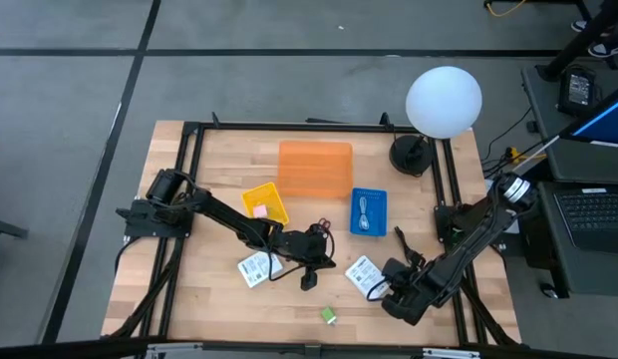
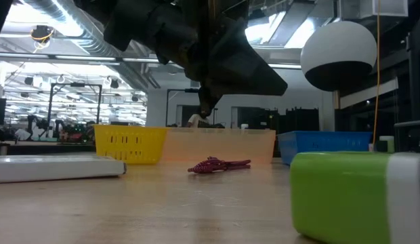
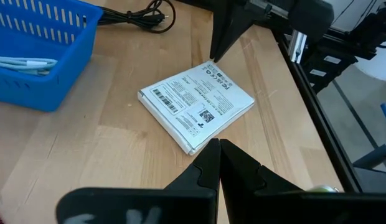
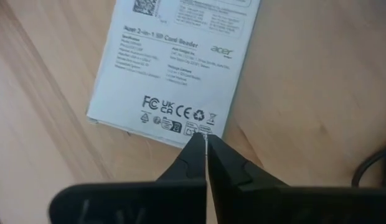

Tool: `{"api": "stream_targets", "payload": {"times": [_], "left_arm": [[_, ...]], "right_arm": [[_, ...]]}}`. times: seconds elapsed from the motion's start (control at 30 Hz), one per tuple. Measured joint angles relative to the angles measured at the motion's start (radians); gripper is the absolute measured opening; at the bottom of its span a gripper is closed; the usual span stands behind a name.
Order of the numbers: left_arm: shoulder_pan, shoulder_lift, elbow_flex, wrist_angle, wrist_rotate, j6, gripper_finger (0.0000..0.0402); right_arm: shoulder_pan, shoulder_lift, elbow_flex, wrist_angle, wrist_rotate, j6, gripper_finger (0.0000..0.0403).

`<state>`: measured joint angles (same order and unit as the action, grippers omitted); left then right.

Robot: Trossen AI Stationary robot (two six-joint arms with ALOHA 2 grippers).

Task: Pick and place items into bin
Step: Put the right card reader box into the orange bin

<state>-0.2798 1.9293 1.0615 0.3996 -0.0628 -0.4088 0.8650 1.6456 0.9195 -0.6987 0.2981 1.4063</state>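
Two white labelled packets lie flat on the table, one [image 1: 254,267] by my left arm, the other [image 1: 364,274] [image 3: 196,102] [image 4: 174,68] between the grippers. A dark red looped cord [image 2: 217,165] lies below my left gripper [image 1: 317,249] [image 2: 206,108] [image 3: 218,149], which is shut, holds nothing and hangs above the table. My right gripper [image 1: 382,289] [image 4: 205,140] is shut at the second packet's edge. A green block [image 1: 329,315] [image 2: 352,196] lies near the table's near edge. A pink block [image 1: 259,210] sits in the yellow basket. My right gripper's shut fingertips [image 4: 196,142] meet the white packet at its printed edge close to a corner [image 4: 199,129] [image 3: 211,62], slanting down from the table's right. The packet lies flat on the table. Whether the tips press on it or only touch, I cannot tell.
An orange bin [image 1: 315,168] stands at the far middle, a yellow basket [image 1: 266,202] to its left and a blue basket [image 1: 368,211] holding a pale cable to its right. A lamp with a white globe [image 1: 444,100] stands at the far right. A black cord [image 3: 140,15] lies nearby.
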Motion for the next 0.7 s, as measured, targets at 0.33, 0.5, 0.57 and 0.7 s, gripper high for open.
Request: {"api": "stream_targets", "payload": {"times": [0.33,0.5,0.57,0.7], "left_arm": [[0.000,0.000,0.000,0.000,-0.001,-0.003,0.0004],[0.000,0.000,0.000,0.000,0.000,-0.051,0.0004],[0.000,0.000,0.000,0.000,0.000,-0.077,0.0008],[0.000,0.000,0.000,0.000,0.000,-0.146,0.0032]], "right_arm": [[0.000,0.043,0.002,0.000,-0.024,0.002,0.0000],[0.000,0.048,0.002,0.001,-0.024,0.003,0.0000],[0.000,0.048,0.002,0.001,-0.024,0.003,0.0000],[0.000,0.049,0.002,0.002,-0.025,0.003,0.0000]]}}
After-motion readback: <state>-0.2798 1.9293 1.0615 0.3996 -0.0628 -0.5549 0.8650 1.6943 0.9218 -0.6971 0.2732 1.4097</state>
